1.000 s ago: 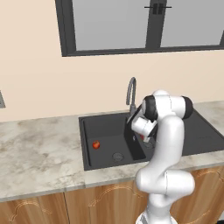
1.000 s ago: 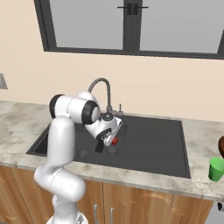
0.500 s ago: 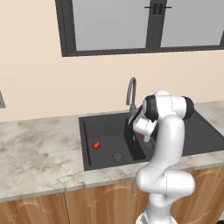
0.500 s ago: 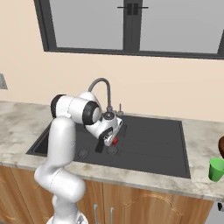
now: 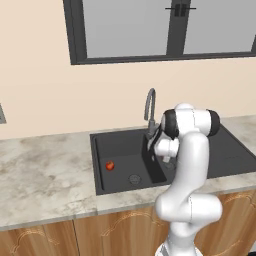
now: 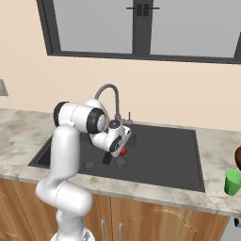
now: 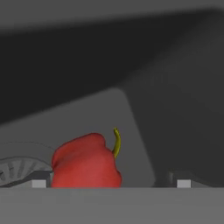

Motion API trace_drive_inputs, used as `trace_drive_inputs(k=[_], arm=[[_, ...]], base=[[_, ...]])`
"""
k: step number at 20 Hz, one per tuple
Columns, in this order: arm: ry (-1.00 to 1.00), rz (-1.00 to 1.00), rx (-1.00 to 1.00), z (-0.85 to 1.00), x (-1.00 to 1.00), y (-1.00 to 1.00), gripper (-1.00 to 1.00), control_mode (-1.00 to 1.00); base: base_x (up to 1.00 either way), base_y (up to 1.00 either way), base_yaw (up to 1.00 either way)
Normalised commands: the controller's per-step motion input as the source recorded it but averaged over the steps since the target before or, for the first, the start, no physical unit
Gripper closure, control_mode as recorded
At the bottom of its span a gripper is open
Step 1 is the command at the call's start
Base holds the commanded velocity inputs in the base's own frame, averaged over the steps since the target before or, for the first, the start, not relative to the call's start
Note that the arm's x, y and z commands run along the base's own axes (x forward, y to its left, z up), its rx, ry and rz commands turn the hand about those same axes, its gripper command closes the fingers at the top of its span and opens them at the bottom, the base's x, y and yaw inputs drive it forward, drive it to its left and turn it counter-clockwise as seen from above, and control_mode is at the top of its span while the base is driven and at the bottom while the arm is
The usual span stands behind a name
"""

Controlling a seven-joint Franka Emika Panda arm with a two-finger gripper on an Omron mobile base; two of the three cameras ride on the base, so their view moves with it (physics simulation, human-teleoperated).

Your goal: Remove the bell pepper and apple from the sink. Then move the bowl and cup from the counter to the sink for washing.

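One sink [image 5: 230, 150], dark and set into the counter [image 5: 45, 175], with two basins and one curved faucet [image 5: 149, 107] at its back edge. Two round drains show on the sink floor in the right base view. One apple [image 5: 110, 165] lies near the left wall of the sink. One bell pepper [image 7: 86, 162], red with a yellowish stem, lies beside a drain. One green cup [image 6: 232, 182] stands near the counter's right end, and one brown bowl [image 6: 238, 158] is at the frame's edge behind it. One window above.
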Motion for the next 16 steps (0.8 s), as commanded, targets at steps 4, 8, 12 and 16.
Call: trace_drive_inputs(k=[4,8,12,16], arm=[[0.0,-0.13,-0.02,-0.13,0.0,0.06,-1.0,-1.0],[0.0,-0.11,-0.02,-0.19,0.0,0.03,-1.0,-1.0],[0.0,-0.07,-0.01,-0.2,-0.06,0.0,-1.0,-1.0],[0.0,-0.07,0.0,-0.16,-0.06,0.02,-1.0,-1.0]], base=[[0.0,0.0,0.0],[0.0,0.0,0.0],[0.0,0.0,0.0],[0.0,0.0,0.0]])
